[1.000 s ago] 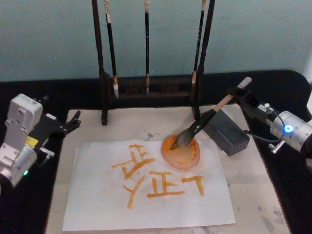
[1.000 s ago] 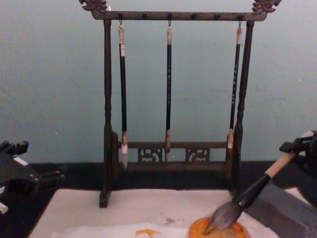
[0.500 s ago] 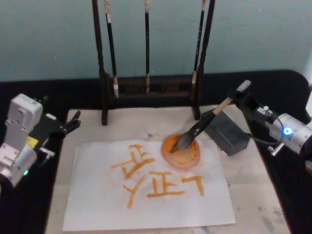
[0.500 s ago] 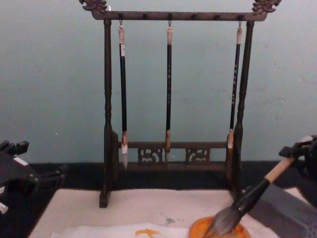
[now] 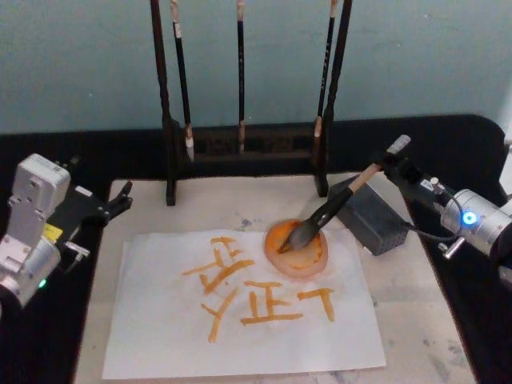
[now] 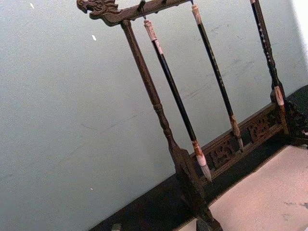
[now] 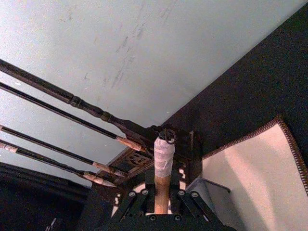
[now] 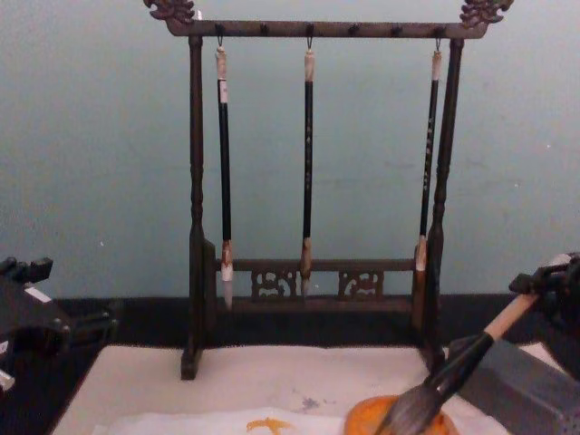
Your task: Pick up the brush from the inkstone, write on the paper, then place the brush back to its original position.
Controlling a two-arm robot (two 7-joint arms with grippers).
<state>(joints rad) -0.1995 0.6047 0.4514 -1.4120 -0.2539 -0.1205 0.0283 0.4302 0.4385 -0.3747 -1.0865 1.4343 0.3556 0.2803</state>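
Dark wooden rack (image 5: 166, 120) with three thin black brushes (image 5: 241, 72) top centre, grey block centre right. Large tan-handled brush (image 5: 340, 198) slants upper right to lower left, bristles in round orange dish (image 5: 308, 258). Right gripper (image 5: 392, 160) fingers clamped on its handle end; left gripper (image 5: 120, 200) parked at left edge, fingers apart

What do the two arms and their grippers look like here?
Left arm: boxy white housing, yellow label, green light, black left gripper. Right arm: silver cylindrical wrist, blue light, thin black cable, black right gripper.
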